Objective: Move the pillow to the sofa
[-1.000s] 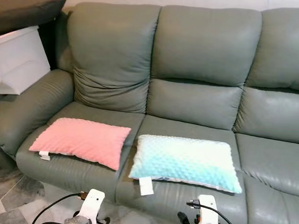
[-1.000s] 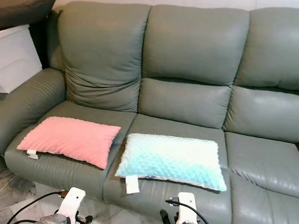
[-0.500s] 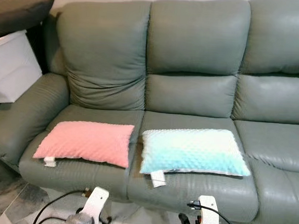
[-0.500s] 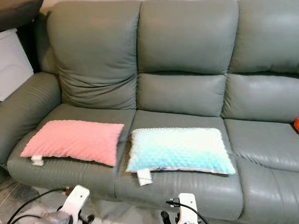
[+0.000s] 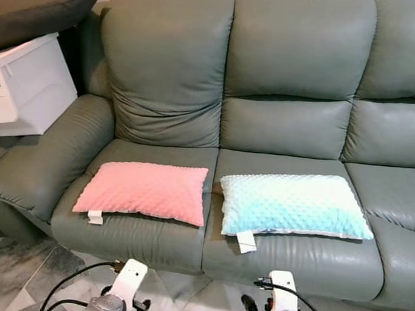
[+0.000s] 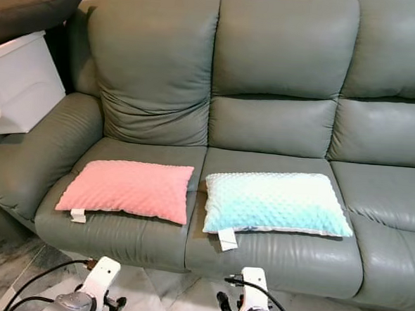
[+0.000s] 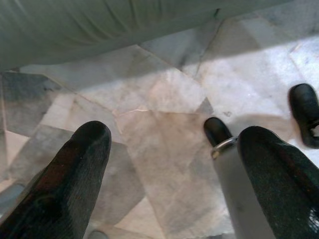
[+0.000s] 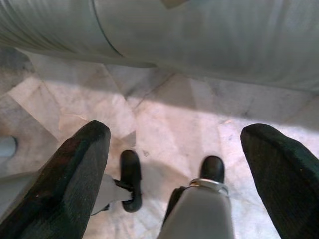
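Observation:
Two pillows lie flat on the grey-green sofa (image 5: 297, 69): a pink pillow (image 5: 145, 191) on the left seat and a white-to-teal pillow (image 5: 292, 205) on the middle seat, each with a small white tag at its front edge. Both arms hang low in front of the sofa, their wrists at the bottom of the eye views. My left gripper (image 7: 172, 164) points down at the marble floor, fingers wide apart and holding nothing. My right gripper (image 8: 184, 164) is likewise open over the floor, with the sofa's front edge (image 8: 199, 35) just beyond it.
A white box-like unit (image 5: 22, 81) stands left of the sofa's armrest (image 5: 45, 160), with a dark cushion (image 5: 40, 8) on top. Grey marble floor (image 5: 17, 278) lies in front of the sofa. The robot's feet (image 8: 130, 179) show below the grippers.
The camera has shifted, so the sofa and pillows now sit further right and squarer in the picture. Both pillows lie where they were, and both arms still hang low.

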Tool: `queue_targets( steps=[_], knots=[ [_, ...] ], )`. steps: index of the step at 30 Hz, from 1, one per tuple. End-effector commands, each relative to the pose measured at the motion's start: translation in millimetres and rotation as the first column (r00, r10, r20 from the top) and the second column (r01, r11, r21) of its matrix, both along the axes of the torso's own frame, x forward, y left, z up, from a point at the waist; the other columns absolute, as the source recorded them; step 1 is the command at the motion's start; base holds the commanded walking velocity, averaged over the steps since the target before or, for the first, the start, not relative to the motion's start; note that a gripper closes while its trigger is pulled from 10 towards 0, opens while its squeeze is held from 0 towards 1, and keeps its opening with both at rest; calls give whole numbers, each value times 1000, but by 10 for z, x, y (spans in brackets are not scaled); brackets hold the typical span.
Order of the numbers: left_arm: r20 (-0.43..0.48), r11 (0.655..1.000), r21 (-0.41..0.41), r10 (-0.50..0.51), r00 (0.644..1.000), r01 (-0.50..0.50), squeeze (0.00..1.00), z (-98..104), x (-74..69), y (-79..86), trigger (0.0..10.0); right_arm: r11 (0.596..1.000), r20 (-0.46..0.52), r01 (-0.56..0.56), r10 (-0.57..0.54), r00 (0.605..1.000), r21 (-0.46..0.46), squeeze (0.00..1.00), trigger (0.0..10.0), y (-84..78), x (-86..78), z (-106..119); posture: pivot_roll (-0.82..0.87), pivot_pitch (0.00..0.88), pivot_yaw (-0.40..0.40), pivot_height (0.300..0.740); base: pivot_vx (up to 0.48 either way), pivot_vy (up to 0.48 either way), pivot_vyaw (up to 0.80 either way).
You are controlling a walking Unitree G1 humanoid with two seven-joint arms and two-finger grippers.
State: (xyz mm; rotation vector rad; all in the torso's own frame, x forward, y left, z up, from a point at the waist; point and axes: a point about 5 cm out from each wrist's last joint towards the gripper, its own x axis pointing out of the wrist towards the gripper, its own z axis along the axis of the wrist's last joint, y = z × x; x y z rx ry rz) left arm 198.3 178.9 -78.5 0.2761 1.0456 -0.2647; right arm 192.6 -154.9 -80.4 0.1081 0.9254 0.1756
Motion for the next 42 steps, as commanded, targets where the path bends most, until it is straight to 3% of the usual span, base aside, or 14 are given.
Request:
queue_targets(
  steps=[1, 12, 42],
  knots=[
    [4, 1000, 9, -11, 1000, 11, 0, 9, 9, 33, 10000, 1000, 2, -16, 16, 1000, 12, 0, 10000, 50, 9, 4, -208, 0, 106, 740, 0, 0, 0],
    [4, 999, 21, -28, 1000, 28, 0, 12, 8, 59, 10000, 1000, -8, -28, 28, 1000, 10, 0, 10000, 78, 2, -2, -211, 0, 112, 740, 0, 0, 0],
    [-2, 998, 45, -52, 999, 52, 0, 7, -16, 111, 10000, 999, -9, -29, 29, 1000, 23, 0, 10000, 107, 10, 2, -209, 0, 121, 740, -317, -8, 0]
  ],
)
